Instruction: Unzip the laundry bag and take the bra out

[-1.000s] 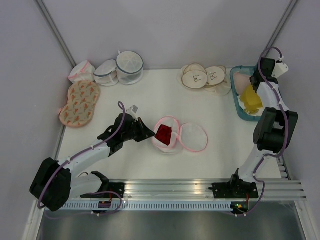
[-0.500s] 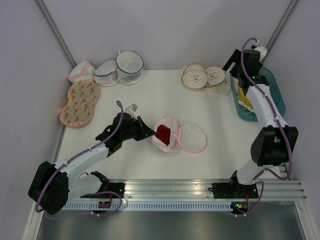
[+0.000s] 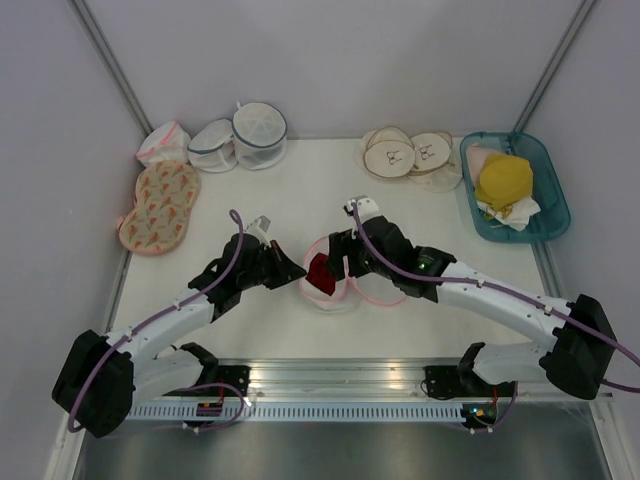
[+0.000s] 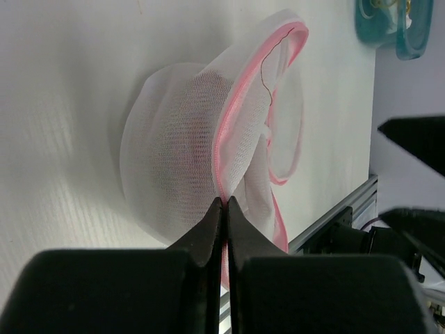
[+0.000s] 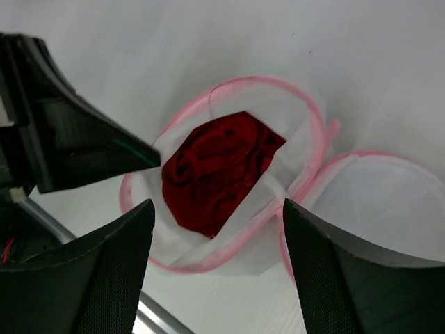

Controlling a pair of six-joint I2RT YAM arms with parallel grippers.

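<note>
Two halves of the bag [image 3: 330,290] lie hinged open side by side near the middle of the table [image 3: 300,190], so the unzipping looks done. The red bra [image 3: 322,268] sits bunched in the cup of the half nearer the left arm.

The left gripper [image 4: 224,202] is pinched tight on the pink rim [image 4: 233,125] at that half's outer edge, its jaws closed with only the fabric between them. This hold seems meant to anchor the light mesh, so the bag does not lift or slide when the bra is pulled.

The right gripper [image 5: 217,205] hangs over the open cup with its jaws spread wide and nothing in them. In the right wrist view the bra [image 5: 219,170] lies directly below and between the two fingers [image 5: 111,264], apart from both. The empty lid half [image 5: 368,195] lies beside the right-hand finger. My reading is that the next move is a straight drop onto the bra, taking care to close on the red fabric and not on the mesh under it.
</note>
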